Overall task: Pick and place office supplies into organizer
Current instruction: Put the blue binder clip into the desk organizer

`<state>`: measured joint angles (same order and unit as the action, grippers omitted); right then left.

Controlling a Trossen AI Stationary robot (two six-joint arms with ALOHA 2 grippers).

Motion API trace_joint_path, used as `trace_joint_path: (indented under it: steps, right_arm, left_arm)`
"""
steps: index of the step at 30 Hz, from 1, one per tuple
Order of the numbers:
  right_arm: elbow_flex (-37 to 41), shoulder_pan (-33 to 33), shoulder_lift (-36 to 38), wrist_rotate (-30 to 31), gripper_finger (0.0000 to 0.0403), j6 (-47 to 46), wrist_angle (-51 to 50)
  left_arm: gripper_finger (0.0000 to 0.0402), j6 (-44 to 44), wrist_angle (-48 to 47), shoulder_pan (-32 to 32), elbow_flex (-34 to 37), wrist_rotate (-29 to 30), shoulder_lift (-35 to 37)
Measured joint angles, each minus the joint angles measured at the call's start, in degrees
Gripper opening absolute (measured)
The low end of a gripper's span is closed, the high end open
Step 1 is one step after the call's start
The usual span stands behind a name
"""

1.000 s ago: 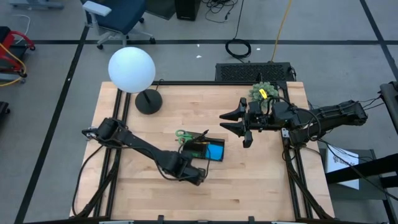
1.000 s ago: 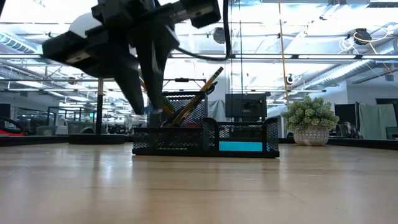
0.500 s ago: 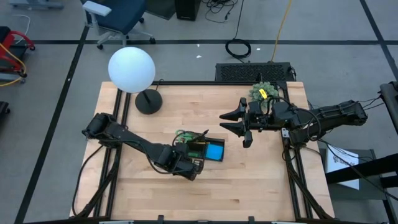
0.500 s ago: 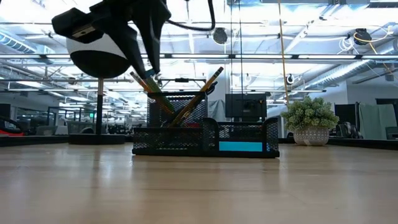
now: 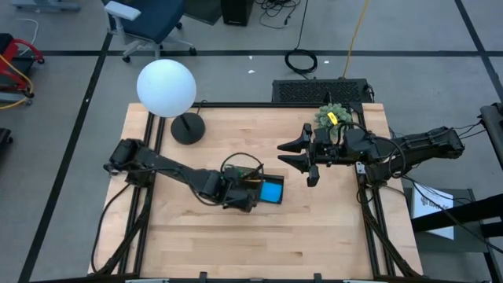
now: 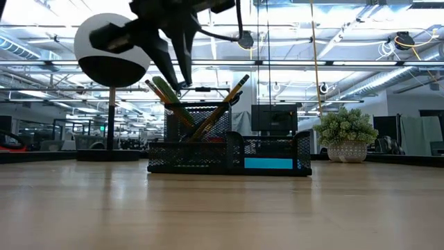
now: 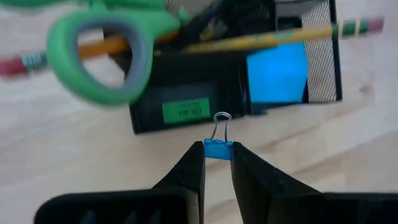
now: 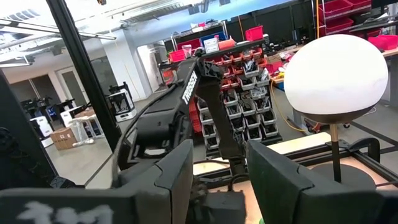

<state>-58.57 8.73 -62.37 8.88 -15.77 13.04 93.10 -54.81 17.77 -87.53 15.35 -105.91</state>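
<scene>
A large workshop with ceiling lights and shelving lies behind the wooden table (image 5: 314,228), where the black organizer (image 6: 229,154) sits near the middle, with a white globe lamp (image 5: 166,87) and a small green plant ball (image 5: 331,116) toward the far edge. The left gripper (image 7: 217,163) hangs over the organizer's near side, its 2 fingers clamped on a small blue binder clip (image 7: 218,149) whose wire loop points at the tray. A second ago this gripper was lower and nearer the table's front edge; since then it has risen and moved in over the tray. Inside the organizer, the blue square pad (image 7: 277,76) fills 1 compartment, a printed green label is stuck on the black wall beside it, and the green-handled scissors (image 7: 109,53) and 2 orange-yellow pencils (image 6: 223,107) lean out of the taller back section. The right gripper (image 5: 297,152) hovers well apart, near the plant ball, its fingers spread with nothing between them, unchanged from the earlier frames.
</scene>
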Motion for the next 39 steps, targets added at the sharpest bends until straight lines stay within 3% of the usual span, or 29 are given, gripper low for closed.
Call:
trace_joint_path:
  steps: [13, 39]
  right_arm:
    - [0.0, 0.0, 0.0, 0.0, 0.0139, 0.0, 0.0]
    - [0.0, 0.0, 0.0, 0.0, 0.0139, 0.0, 0.0]
  left_arm:
    - [0.0056, -6.0, -1.0, -4.1, 0.0, -0.2, 0.0]
    - [0.0056, -6.4, -1.0, -5.0, 0.1, -3.4, -4.8]
